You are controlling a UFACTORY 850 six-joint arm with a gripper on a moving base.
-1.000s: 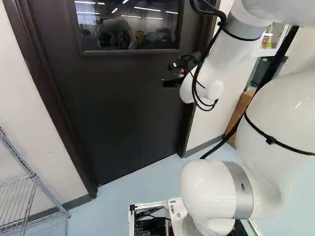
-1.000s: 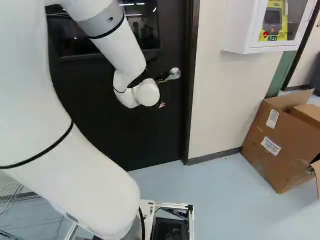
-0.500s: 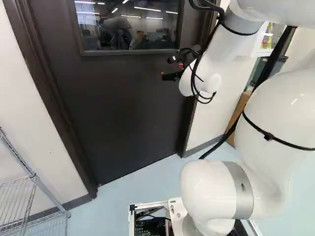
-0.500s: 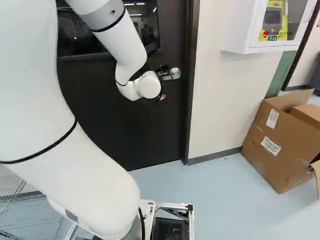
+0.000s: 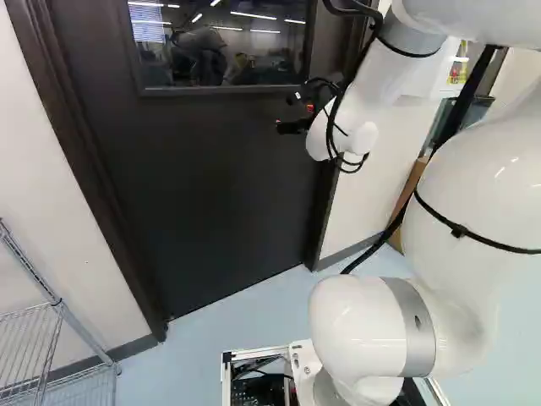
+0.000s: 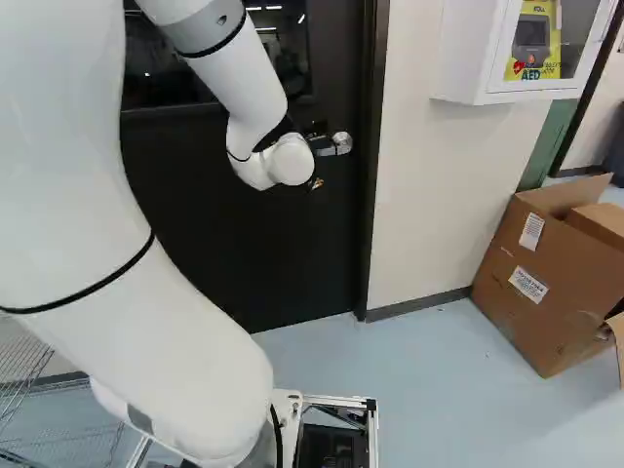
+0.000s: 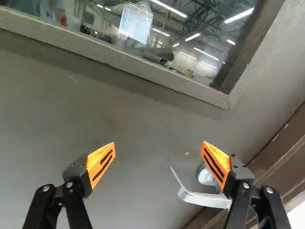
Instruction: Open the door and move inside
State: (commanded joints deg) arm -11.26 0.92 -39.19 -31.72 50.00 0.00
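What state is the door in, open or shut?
Shut: the door sits within its frame, with no gap showing.

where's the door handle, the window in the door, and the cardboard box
Door handle (image 7: 205, 199): wrist view, on the lever's silvery arm.
Window (image 5: 220, 52): left base view, middle of the glass.
Cardboard box (image 6: 561, 307): right base view, on its side wall.

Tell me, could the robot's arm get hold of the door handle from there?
Probably yes, after a sideways shift: the end effector stands open near the door handle, and only one of its own fingers overlaps it in view.
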